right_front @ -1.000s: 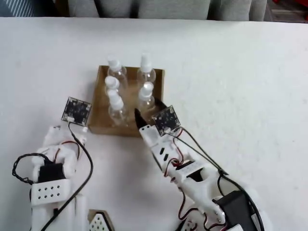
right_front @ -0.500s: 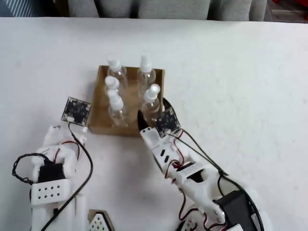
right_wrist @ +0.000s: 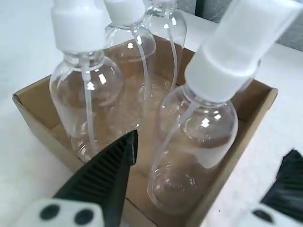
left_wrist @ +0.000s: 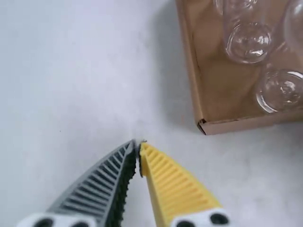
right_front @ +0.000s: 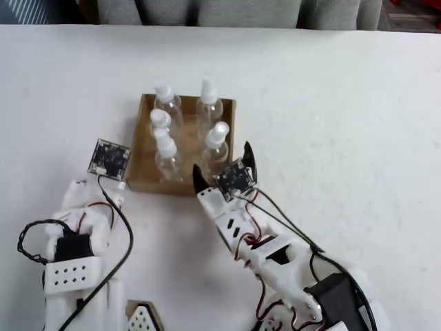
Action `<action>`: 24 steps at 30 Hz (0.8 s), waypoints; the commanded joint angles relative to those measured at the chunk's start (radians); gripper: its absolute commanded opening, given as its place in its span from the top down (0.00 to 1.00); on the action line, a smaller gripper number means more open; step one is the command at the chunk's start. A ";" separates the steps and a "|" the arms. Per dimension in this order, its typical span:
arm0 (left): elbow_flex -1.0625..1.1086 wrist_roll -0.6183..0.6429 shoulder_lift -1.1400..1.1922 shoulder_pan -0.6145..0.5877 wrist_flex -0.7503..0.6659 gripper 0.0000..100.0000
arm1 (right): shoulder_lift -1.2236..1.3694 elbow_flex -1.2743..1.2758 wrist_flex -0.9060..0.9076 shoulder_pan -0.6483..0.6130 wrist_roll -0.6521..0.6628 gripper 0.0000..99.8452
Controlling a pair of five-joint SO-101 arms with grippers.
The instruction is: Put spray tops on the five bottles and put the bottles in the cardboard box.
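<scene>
On table (right_front: 331, 103), centre: 1 cardboard box (right_front: 146, 183), open top, standing flat.

Count inside the box: 5 clear bottles (right_front: 167, 160), all upright. 5 white spray tops (right_front: 219, 131), one on each bottle. Layout from the high view: three bottles down the box's left side, two down its right side, close together. Dip tubes are visible inside the bottles in the right wrist view.

Arms: 2, both on the near side of the box.

Right gripper (right_front: 220, 158): jaws spread wide, grasping nothing. Its black fingers (right_wrist: 109, 179) straddle the box's near right corner. One finger reaches in over the near wall and the other is just outside the right wall. The near right bottle stands in line between them; neither finger touches it.

Left gripper (left_wrist: 138, 146): clenched, grey and yellow fingers meeting at the tips with nothing between them. The tips are low over bare table, near the box's near left corner but apart from it.

Obstructions: in the high view, the right wrist's camera board (right_front: 234, 177) overlaps the near right corner of the box and the base of the nearest bottle. The left wrist's board sits over its own gripper. Red and black wires (right_front: 124, 227) run along both arms.

Surroundings: grey chair backs (right_front: 234, 12) beyond the far table edge.
</scene>
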 commanded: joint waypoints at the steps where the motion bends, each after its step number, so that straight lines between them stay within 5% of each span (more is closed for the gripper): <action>1: -0.003 -0.009 -0.013 -0.008 -0.032 0.98 | -0.007 -0.005 -0.021 -0.008 0.011 0.61; 18: 0.038 -0.008 -0.008 -0.007 -0.144 0.98 | -0.484 0.224 -0.005 0.085 0.011 0.61; 24: 0.044 -0.008 -0.012 -0.007 -0.146 0.98 | -0.748 0.224 0.338 0.202 0.003 0.61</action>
